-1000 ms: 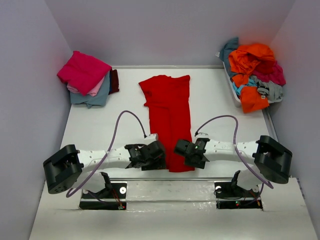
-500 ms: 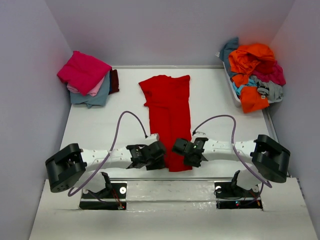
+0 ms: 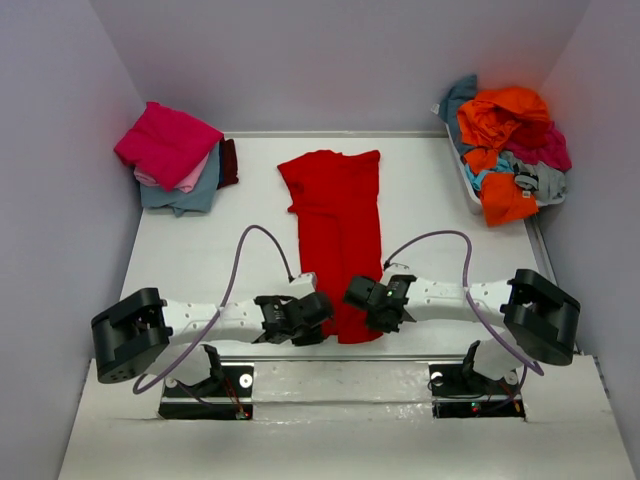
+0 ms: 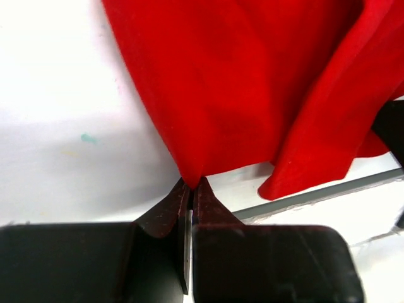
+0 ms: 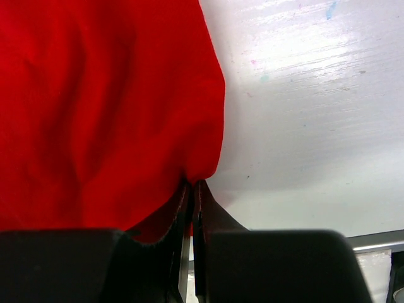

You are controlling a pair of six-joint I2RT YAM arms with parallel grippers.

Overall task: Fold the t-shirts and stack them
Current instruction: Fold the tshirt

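The red shirt [image 3: 335, 220] is lying as a long strip in the middle of the table [image 3: 190, 260], its long axis running from the near edge toward the far wall. The left gripper [image 4: 191, 184] is pinching its near left corner, jaws closed tight on the cloth. The right gripper [image 5: 191, 184] is clamping the near right corner the same way.

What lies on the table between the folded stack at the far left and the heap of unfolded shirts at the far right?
The red t-shirt, laid lengthwise, with bare table either side; the top view shows it.
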